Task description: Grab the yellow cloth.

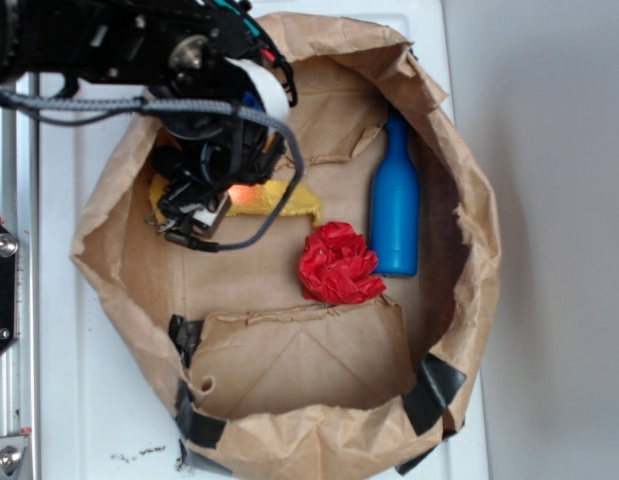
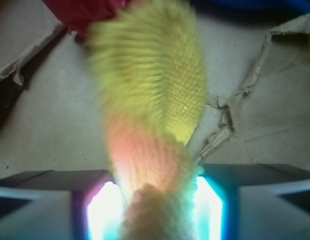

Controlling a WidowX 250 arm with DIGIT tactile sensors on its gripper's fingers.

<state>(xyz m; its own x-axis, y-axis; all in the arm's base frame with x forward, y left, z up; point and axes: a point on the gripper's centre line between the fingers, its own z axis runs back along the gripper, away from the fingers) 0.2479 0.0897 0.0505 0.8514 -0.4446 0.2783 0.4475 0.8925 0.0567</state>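
The jaws are clenched on the yellow cloth (image 2: pixel 155 115), which trails out ahead of them, seemingly toward the red wad (image 2: pixel 84 12).

Inside one rolled-down brown paper bag (image 1: pixel 459 200): one yellow cloth (image 1: pixel 289 200) toward its left wall, one red crumpled wad (image 1: pixel 337 264) mid-floor, one blue bottle (image 1: pixel 394 205) by the right wall. One gripper (image 1: pixel 204 215).

Yellow cloth (image 2: pixel 155 100) — fuzzy, elongated, pinched at one end
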